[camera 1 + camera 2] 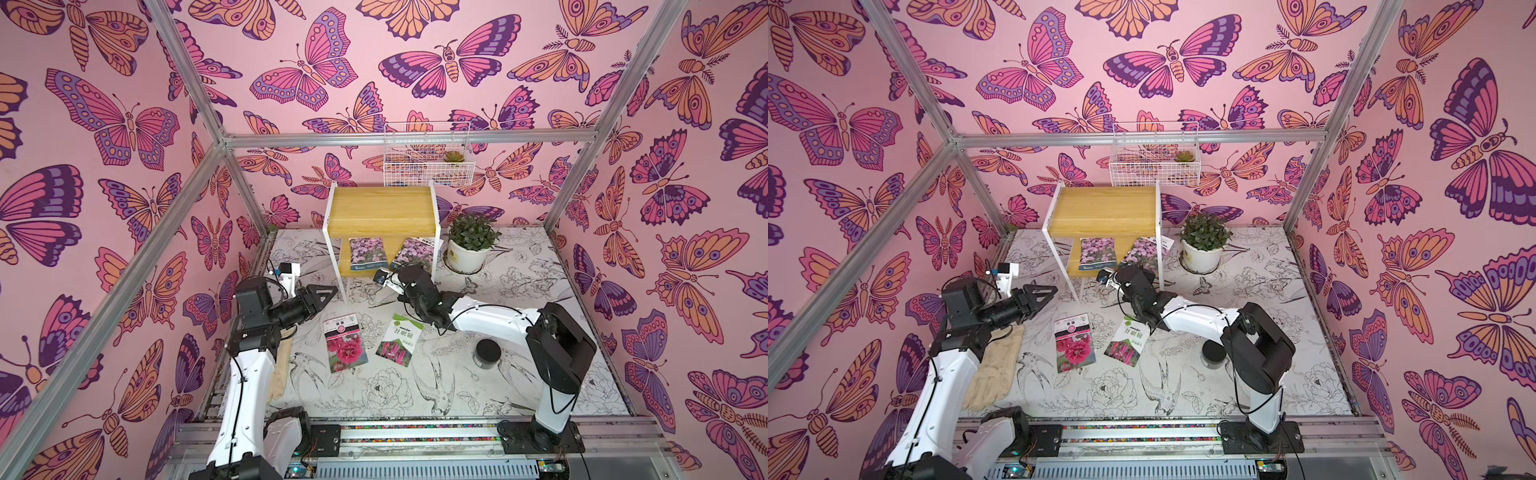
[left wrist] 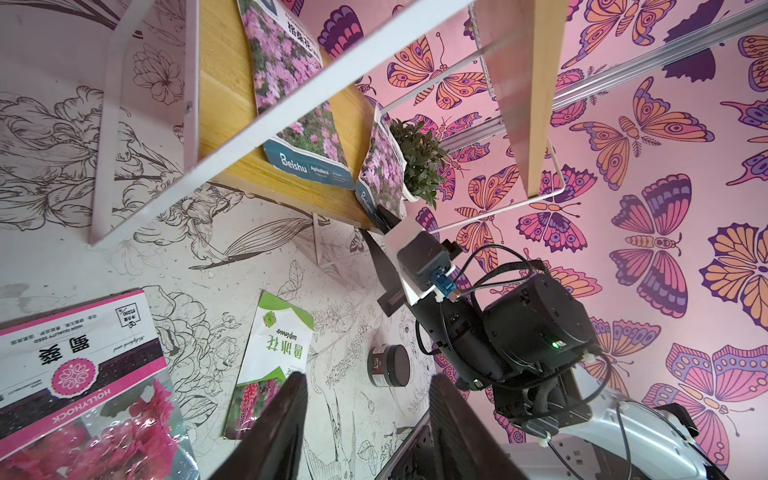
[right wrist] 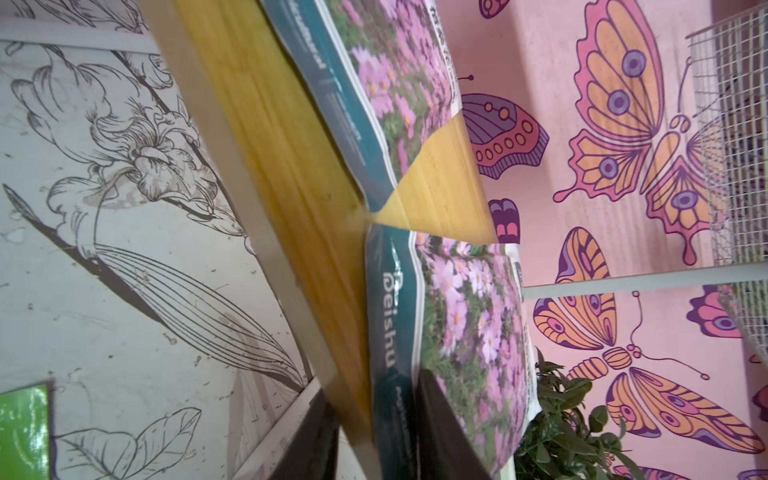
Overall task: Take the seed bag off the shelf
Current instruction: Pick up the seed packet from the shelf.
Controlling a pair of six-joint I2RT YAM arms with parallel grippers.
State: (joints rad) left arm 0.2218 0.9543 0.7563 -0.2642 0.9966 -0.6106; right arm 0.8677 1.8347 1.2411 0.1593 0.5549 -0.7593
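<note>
While right gripper (image 3: pixel 371 382) straddles the near edge of the seed bag (image 3: pixel 465 332) on the shelf (image 1: pixel 380 208), lower board, clamping cannot be told. Advised: pinch bag alone, clear of wood, draw outward level. Left gripper (image 1: pixel 330 291): part open, empty.
</note>
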